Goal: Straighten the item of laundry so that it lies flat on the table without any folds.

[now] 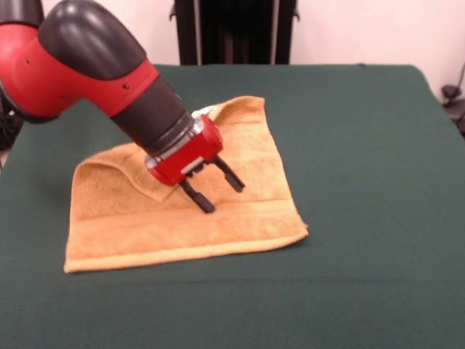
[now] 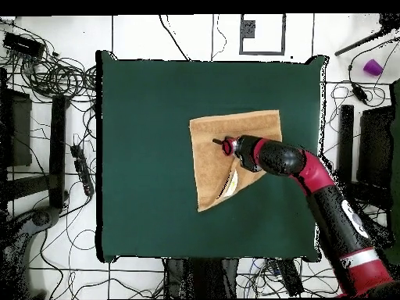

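Observation:
The orange-tan towel [image 1: 254,145] lies on the dark green table [image 1: 363,145], left of its middle. Its near and right edges lie flat. Its far-left part is folded over towards the centre in a triangular flap [image 1: 138,174]. A small white label [image 1: 205,111] shows at the far edge beside the arm. My gripper [image 1: 223,198] points down over the middle of the towel, just beside the flap's tip. It is open and holds nothing. I cannot tell if the tips touch the cloth. In the overhead view the gripper [image 2: 223,144] is over the towel [image 2: 211,168] on the table [image 2: 141,156].
Wide bare green cloth surrounds the towel on all sides. A dark stand [image 1: 232,33] rises behind the table's far edge. In the overhead view cables and equipment [image 2: 55,78] lie on the floor around the table, and a small purple object [image 2: 373,67] lies beyond one corner.

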Robot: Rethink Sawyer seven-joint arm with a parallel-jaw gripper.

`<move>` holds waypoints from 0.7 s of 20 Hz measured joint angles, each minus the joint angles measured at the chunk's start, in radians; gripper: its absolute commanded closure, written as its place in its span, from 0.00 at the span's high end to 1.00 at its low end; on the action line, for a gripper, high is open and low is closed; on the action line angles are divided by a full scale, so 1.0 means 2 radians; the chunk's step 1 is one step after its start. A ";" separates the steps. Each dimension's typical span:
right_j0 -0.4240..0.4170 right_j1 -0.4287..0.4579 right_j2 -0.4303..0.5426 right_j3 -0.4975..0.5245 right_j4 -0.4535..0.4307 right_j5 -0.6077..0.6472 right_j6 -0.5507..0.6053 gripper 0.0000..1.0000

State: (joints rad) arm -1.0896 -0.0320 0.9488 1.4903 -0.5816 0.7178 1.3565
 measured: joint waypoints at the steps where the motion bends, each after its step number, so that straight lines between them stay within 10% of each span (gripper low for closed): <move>1: 0.003 0.004 0.003 -0.005 0.000 0.001 0.000 1.00; 14: 0.017 0.027 0.024 -0.033 0.000 0.001 0.000 1.00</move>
State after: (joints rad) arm -1.0547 0.0229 0.9972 1.4247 -0.5818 0.7198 1.3565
